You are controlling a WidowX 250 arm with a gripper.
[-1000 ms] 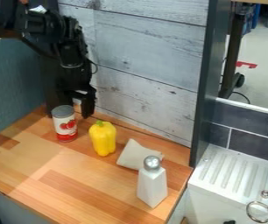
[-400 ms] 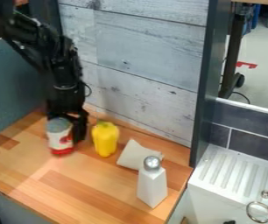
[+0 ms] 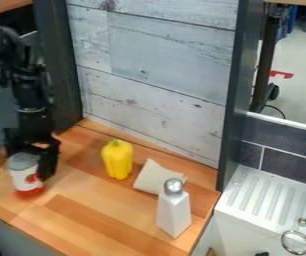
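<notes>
black two-finger gripper (image 3: 31,164) is at the left of the frame, hanging down over the counter & pinching a white-and-red cylindrical can w/ a grey metal top (image 3: 23,175) — fingers set on opposite sides of its round wall, the near one lying along the can's right side. can is in the lower left of the frame, approx upright, top end up btwn the fingers. prob. held this way b/c a side grip from above suits a standing cylinder & keeps it level. can't tell if its base touches the wood or sits just off it.

light-brown wooden counter (image 3: 102,215) runs under it all. nearest other thing is a yellow bell-pepper shape (image 3: 117,160), left of centre, standing stem end up, w/ a gap btwn it & the gripper — likely steady b/c its blunt lower end gives it a foot. right of that, near centre, an off-white, flat-sided piece (image 3: 154,176) sits at a tilt, partly behind a tall white tapered bottle w/ a round silver cap (image 3: 174,212). can't tell if those two touch. bottle stands upright, lower centre; wide base prob. helps. ridged white drainboard (image 3: 252,200) is at the lower right, past the counter's edge.
</notes>
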